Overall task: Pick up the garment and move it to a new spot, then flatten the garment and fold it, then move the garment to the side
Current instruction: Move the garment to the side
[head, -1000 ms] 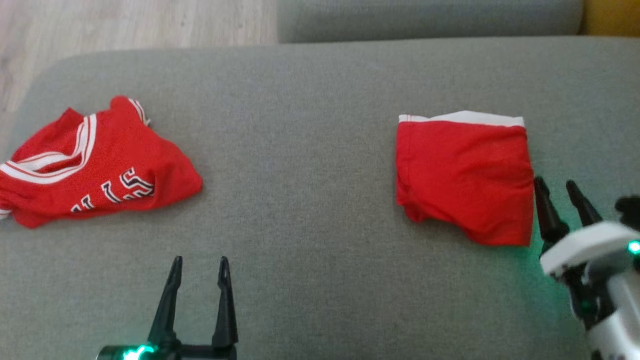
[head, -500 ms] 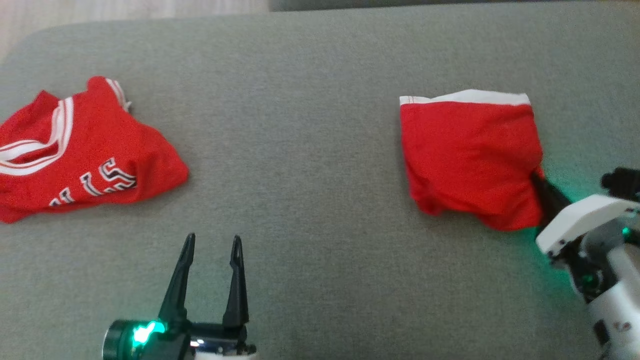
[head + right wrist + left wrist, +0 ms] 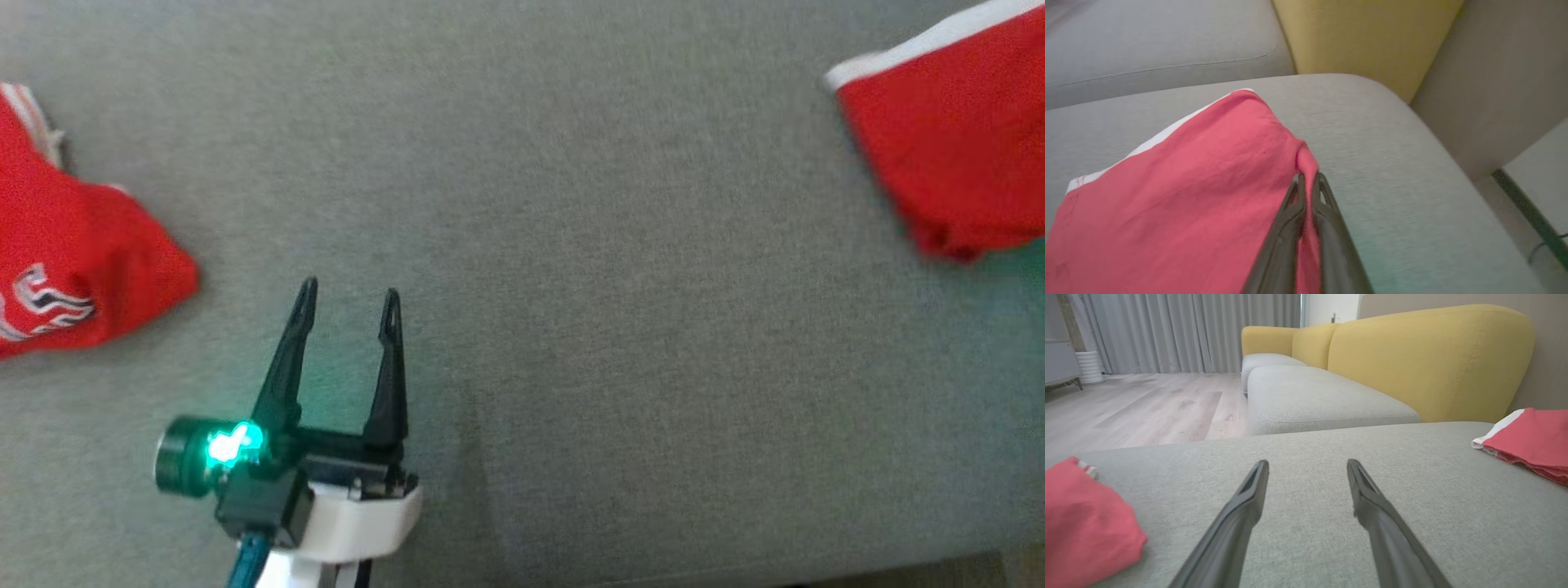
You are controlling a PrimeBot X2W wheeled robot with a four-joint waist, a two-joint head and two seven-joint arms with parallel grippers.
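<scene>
- Head view: the left gripper (image 3: 349, 290) sits low and left of centre over the grey cushion (image 3: 588, 269), its two dark fingers spread apart with nothing between them and a green light glowing at its base.
- A red jersey (image 3: 73, 261) with white-and-black lettering lies on the cushion at the left edge, near the left gripper but apart from it.
- The red garment (image 3: 955, 147), with a white band along its far edge, lies at the upper right, partly cut off by the frame edge and well apart from the jersey.
- Left wrist view: the left gripper's fingers (image 3: 1237, 522) hang open just above bare cushion, with the jersey to the left and the red garment to the right. A yellow sofa back (image 3: 1433, 359), a wooden floor (image 3: 1147, 404) and grey curtains (image 3: 1188, 330) lie beyond.
- Right wrist view: the right gripper (image 3: 1310, 176) is closed on the red garment's near-right edge, with a fold of fabric pinched between its fingers and bunched at the tips.
- The rest of the garment spreads left across the cushion.
</scene>
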